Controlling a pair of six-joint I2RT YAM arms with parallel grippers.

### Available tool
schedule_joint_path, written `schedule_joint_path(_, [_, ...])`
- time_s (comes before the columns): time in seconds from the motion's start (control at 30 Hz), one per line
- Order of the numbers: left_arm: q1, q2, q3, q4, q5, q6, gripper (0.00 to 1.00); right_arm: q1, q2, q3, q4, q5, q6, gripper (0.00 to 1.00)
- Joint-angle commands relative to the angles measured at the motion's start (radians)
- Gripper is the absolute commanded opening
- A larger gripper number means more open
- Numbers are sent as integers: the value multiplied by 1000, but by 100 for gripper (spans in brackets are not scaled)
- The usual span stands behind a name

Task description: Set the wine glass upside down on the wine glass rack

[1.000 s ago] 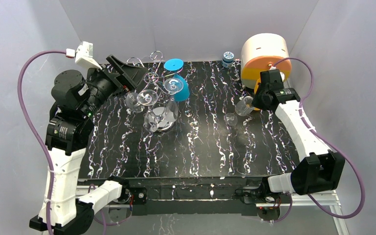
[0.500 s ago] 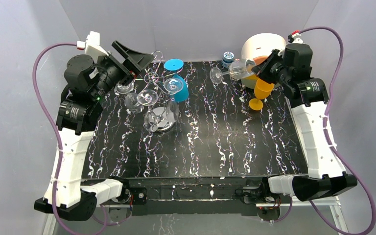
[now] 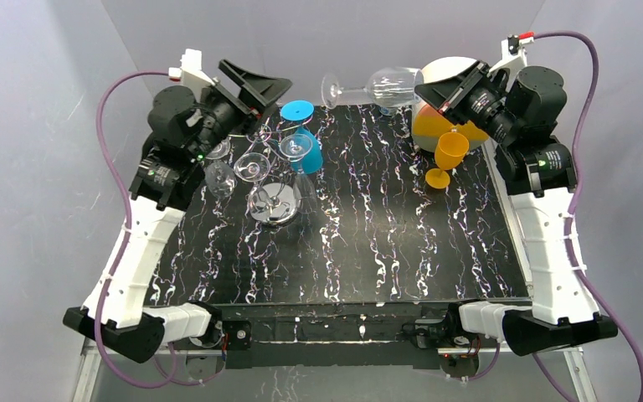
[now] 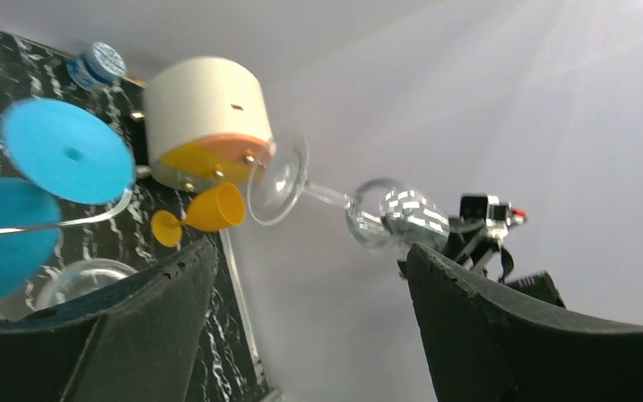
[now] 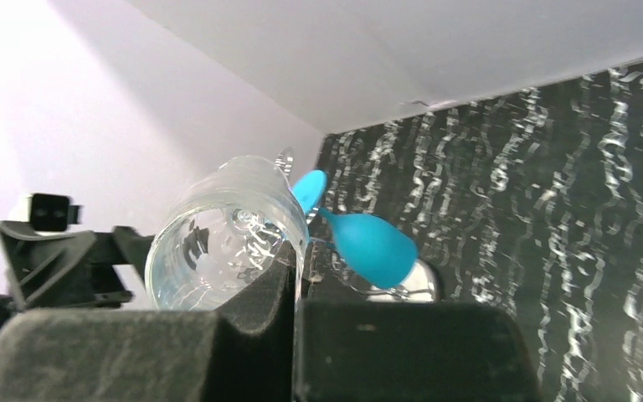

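Observation:
The wine glass rack (image 3: 268, 142), a silver wire stand on a round chrome base (image 3: 273, 206), stands at the back left. It holds a blue glass (image 3: 305, 149) and clear glasses (image 3: 251, 166) upside down. My right gripper (image 3: 427, 90) is shut on the rim of a clear wine glass (image 3: 370, 86), held on its side high over the table's back, foot pointing left. In the right wrist view the fingers (image 5: 259, 310) pinch the bowl's (image 5: 222, 234) rim. My left gripper (image 3: 259, 94) is open and empty above the rack. The left wrist view shows the held glass (image 4: 335, 199) in the distance.
An orange plastic glass (image 3: 445, 156) stands at the back right, before a white and orange cylinder (image 3: 444, 117). In the left wrist view a small blue-capped bottle (image 4: 96, 65) sits near the back wall beside the cylinder (image 4: 205, 117). The blue glass also shows in the right wrist view (image 5: 370, 248).
My right arm lifted the clear glass from the table and carried it up and left, turning it on its side. My left arm swung right, its open jaws now above the rack.

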Motion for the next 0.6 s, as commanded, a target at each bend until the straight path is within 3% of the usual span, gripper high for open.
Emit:
schedule_joint_path(0.0, [-168,31,13,111,-136,-14,81,1,5,-4,290,-147,171,1])
schedule_joint_path(0.1, [-269,47,4,133,-260,3,81,2,20,-26,369,-182,242,1])
schedule_joint_path(0.3, [-351,30,-66,271,-405,-27,84,12,45,-5,411,-175,239,1])
schedule_joint_path(0.57, [-420,35,-59,351,-599,-24,87,114,53,0,503,-58,81,1])
